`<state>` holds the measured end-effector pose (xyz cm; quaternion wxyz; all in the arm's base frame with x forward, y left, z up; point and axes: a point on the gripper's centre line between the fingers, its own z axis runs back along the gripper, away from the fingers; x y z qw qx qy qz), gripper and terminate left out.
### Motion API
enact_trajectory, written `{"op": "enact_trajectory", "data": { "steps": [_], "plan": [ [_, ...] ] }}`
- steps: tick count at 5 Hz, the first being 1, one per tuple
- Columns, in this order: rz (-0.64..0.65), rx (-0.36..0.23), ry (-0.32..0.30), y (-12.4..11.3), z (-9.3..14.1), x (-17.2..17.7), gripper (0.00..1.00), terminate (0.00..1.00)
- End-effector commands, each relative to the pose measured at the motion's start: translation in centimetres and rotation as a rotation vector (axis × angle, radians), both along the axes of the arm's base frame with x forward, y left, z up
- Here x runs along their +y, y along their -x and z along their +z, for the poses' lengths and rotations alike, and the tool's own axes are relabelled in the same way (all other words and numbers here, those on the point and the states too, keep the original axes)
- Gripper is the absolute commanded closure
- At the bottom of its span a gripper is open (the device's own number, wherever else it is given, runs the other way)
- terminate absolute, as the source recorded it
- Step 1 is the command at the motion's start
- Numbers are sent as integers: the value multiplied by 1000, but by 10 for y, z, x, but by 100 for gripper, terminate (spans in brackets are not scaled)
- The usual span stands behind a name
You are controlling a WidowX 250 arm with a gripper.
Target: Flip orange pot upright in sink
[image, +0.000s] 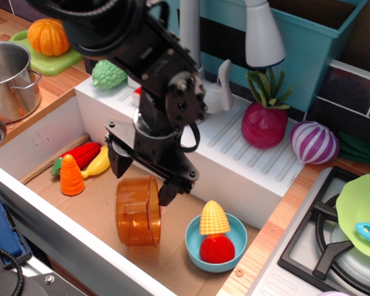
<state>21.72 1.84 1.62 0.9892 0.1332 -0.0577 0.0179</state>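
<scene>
The orange pot lies on its side on the brown floor of the sink, its open mouth facing right toward the blue bowl. My gripper is open and hangs just above the pot's upper wall. One fingertip is at the pot's left top and the other is by its rim on the right. The fingers straddle the pot without closing on it.
A blue bowl with toy corn and a red ball sits right of the pot. A carrot cone, red pepper and banana lie at the sink's left. The faucet stands behind. A steel pot is far left.
</scene>
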Motion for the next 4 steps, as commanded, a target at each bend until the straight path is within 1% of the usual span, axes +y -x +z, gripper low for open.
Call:
{"op": "enact_trajectory", "data": {
  "steps": [1, 2, 3, 4],
  "plan": [
    [-41, -52, -96, -11, -2, -9, 0, 0],
    [-53, -75, -111, -15, -10, -12, 0, 0],
    [-75, -79, -116, -18, -15, -9, 0, 0],
    [-85, -87, -35, -22, -14, 5, 0, 0]
  ]
}}
